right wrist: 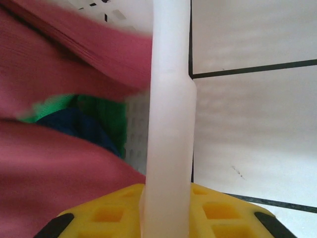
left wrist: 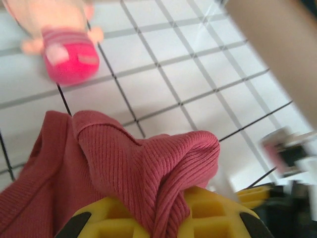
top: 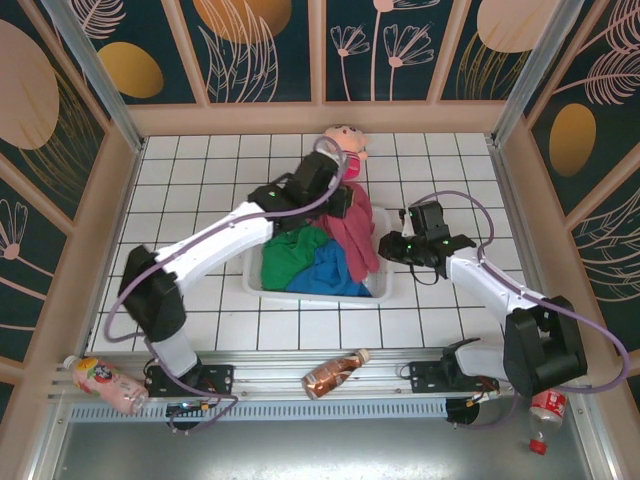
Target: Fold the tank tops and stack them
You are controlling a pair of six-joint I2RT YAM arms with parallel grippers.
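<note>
Nothing here can actually be read.
The pink-wrapped bottle at the left end of the rail, the brown bottle in the middle and the red-labelled bottle at the right all carry printed wraps, but the print is too small to make out.

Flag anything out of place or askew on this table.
Toppled by the near rail: left bottle, middle bottle, right bottle. A stray pink plush doll lies beyond the basket. The maroon tank top hangs bunched from the left claw.
</note>
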